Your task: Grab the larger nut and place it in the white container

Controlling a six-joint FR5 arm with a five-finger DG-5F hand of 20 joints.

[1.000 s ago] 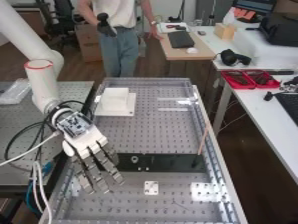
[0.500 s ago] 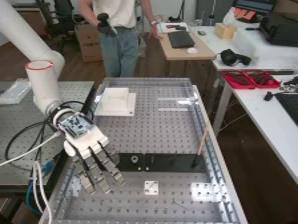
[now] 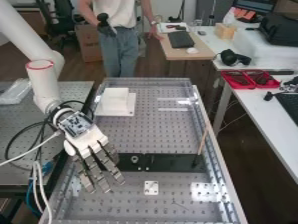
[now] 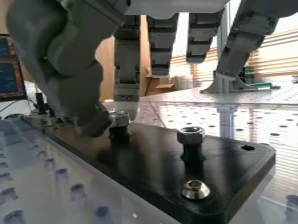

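The counter, a grey perforated metal surface (image 3: 149, 135) with raised edges, forms the ground on which we follow the task. At its left side, the white jointed arm (image 3: 46, 82) bears the dark grey hand (image 3: 88, 143) over the left end of a long black rectangular plate (image 3: 166, 162). Compared with the first frame, the hand has stayed in practically the same place; between the last two frames we note hardly any movement. We take this as a pause before grasping. Its fingers are extended and largely straight, with the thumb (image 4: 70, 92) bent inward; we see nothing clearly held.

In the wrist view, a silver hexagonal nut (image 4: 120, 119) sits on a black upright peg just beside the thumb tip; whether they touch, we cannot tell. A second silver hexagonal nut (image 4: 191, 135) tops another black peg, apart from the thumb. Because the two lie at different depths, we cannot say for certain which is larger, though the hand's placement suggests the first.

Right of the arm, toward the far end, stands the white box-shaped container (image 3: 116, 96), unmoved and well apart from the hand. The transfer therefore remains to be done: we judge that closing thumb and fingers, then lifting straight off the peg, comes next. An off-centre pinch could tilt the nut.
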